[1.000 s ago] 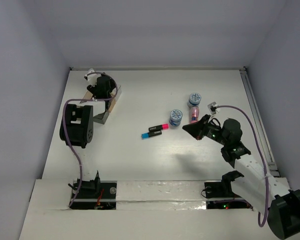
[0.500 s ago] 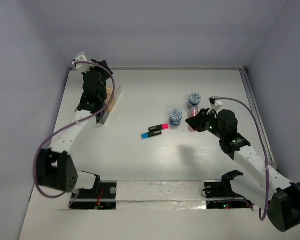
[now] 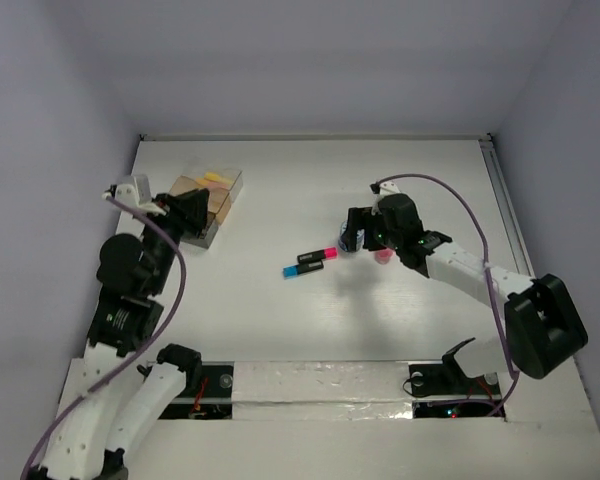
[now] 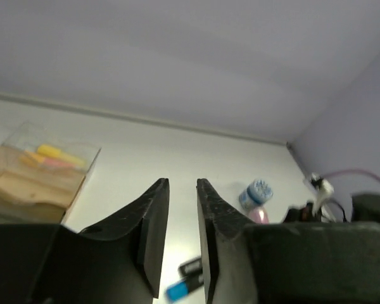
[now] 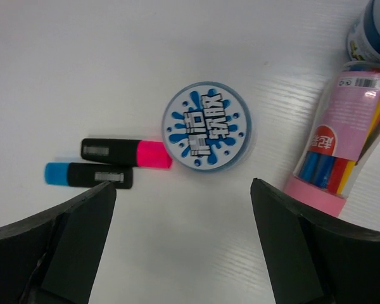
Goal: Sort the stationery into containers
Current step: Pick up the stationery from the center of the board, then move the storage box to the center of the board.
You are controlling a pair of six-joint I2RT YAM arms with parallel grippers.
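Note:
In the right wrist view my right gripper point(image 5: 183, 190) stands wide open above a round blue-and-white tub point(image 5: 206, 125), holding nothing. Left of the tub lie a pink-and-black marker point(image 5: 126, 152) and a blue-and-black marker point(image 5: 88, 174). The pink tube point(image 5: 339, 152) lies at the right, with a second tub point(image 5: 373, 28) beyond it. My left gripper point(image 4: 182, 183) has its jaws a narrow gap apart and empty, just near-left of the containers point(image 3: 210, 195). The clear box point(image 4: 50, 152) holds yellow and pink markers, with tan material under them.
From above, the two markers point(image 3: 310, 262) lie mid-table, left of my right gripper point(image 3: 360, 238). The right arm's cable point(image 3: 460, 205) loops over the back right. Walls close the table at the back and on both sides.
My left arm pulled back from over the box toward the near left; its jaws shut, then parted slightly. My right gripper moved left over the tub and opened wide.

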